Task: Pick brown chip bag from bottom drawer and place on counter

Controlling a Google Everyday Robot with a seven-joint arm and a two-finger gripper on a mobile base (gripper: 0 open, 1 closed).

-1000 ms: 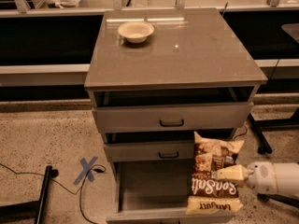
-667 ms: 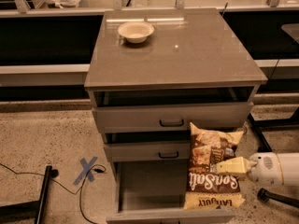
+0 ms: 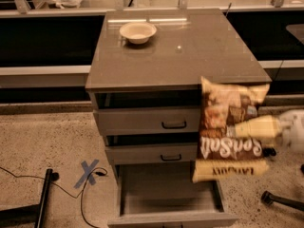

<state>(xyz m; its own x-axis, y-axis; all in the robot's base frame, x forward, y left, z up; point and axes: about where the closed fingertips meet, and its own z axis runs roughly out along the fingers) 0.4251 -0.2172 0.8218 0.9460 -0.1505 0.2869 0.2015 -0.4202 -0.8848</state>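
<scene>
The brown chip bag [image 3: 230,129] hangs upright in the air in front of the right side of the drawers, its top edge level with the counter's front edge. My gripper [image 3: 247,127] comes in from the right and is shut on the bag's middle, one pale finger across its front. The bottom drawer [image 3: 168,194] is pulled out and shows a plain grey inside. The counter [image 3: 190,51] is the glossy grey-brown top of the cabinet, above and behind the bag.
A cream round bowl [image 3: 137,31] stands at the counter's back left. The two upper drawers [image 3: 152,120] stand slightly open. A black cable [image 3: 80,194] and blue tape cross [image 3: 89,172] lie on the speckled floor at left. A dark chair base [image 3: 280,201] is at lower right.
My gripper has lifted the chip bag upward from just above the bottom drawer to about the height of the counter's front edge.
</scene>
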